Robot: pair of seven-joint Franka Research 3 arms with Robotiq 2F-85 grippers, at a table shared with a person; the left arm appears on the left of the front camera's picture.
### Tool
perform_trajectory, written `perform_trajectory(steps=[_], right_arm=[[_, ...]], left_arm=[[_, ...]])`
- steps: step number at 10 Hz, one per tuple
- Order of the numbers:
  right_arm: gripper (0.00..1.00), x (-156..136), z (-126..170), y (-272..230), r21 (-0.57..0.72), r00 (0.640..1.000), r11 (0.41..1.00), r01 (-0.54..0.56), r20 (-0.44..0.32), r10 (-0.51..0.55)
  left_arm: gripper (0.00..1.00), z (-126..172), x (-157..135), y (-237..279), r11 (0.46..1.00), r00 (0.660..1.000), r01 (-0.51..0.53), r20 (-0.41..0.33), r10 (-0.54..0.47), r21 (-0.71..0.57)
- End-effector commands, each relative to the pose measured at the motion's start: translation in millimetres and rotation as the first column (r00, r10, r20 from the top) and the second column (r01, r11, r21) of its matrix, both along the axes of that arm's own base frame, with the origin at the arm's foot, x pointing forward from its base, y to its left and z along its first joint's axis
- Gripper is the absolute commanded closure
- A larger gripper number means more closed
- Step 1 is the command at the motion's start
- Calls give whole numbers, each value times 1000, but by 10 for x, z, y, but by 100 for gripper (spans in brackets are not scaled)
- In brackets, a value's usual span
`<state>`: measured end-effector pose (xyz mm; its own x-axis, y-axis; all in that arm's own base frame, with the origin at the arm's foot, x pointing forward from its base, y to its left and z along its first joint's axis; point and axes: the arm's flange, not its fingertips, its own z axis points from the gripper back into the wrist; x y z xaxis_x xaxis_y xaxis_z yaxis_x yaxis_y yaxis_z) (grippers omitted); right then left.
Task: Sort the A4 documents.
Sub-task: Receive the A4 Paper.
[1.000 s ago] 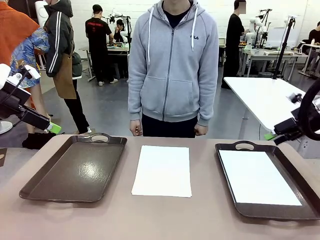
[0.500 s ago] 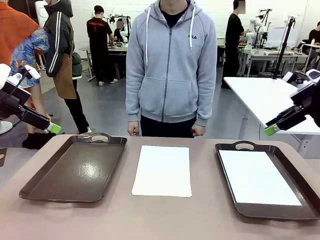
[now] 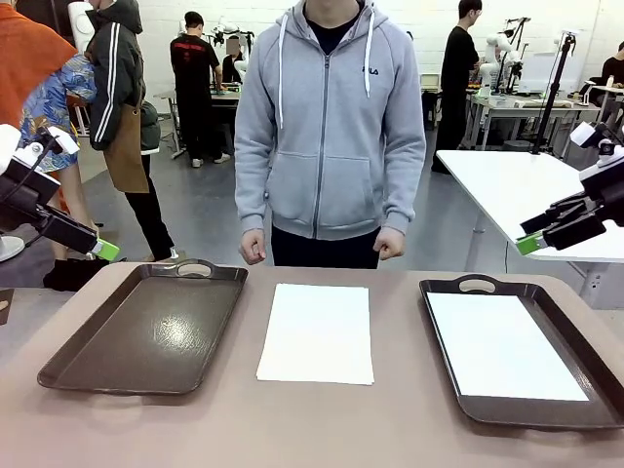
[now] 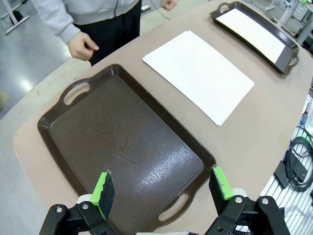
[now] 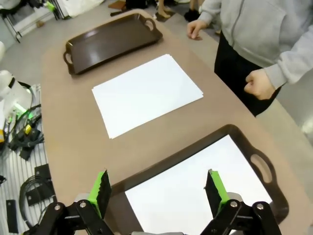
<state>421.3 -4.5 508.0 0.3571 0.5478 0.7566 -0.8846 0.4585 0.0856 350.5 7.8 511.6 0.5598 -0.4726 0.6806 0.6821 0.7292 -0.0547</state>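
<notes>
We see a smooth grey-brown desk [image 3: 409, 429]. On it lie one dark brown plastic tray [image 3: 146, 331] at the left, flat white paper sheets [image 3: 317, 331] in the middle, and another dark brown tray [image 3: 536, 412] at the right.

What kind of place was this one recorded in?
Probably an indoor lab or workshop: white worktables on an open grey floor, people standing at benches farther back, and loose cables on the floor beside the table.

— What sort of place is this?
— A robotics lab, one open hall. Bare grey floor [image 3: 195, 210], a white bench [image 3: 512, 190] at two o'clock, a far bench [image 3: 230, 95] at eleven with people [image 3: 192, 73] standing round it.
— And the kit?
— A black pole stand [image 3: 554, 88] at one o'clock; loose cables [image 5: 22, 134] lie beside the near bench [image 3: 322, 419].
</notes>
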Motion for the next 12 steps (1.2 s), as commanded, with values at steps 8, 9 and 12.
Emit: perform_trajectory(steps=[8, 9, 12], right_arm=[[0, 114, 22, 23, 80, 1000, 997, 13, 3, -14], [0, 126, 2, -1, 73, 999, 997, 32, -20, -31], [0, 39, 38, 28, 53, 1000, 999, 8, -1, -8]], left_arm=[[0, -6, 0, 5, 1000, 1000, 3, -2, -3, -6], [0, -6, 0, 5, 1000, 1000, 3, -2, -3, -6], [0, -6, 0, 5, 1000, 1000, 3, -2, -3, -6]])
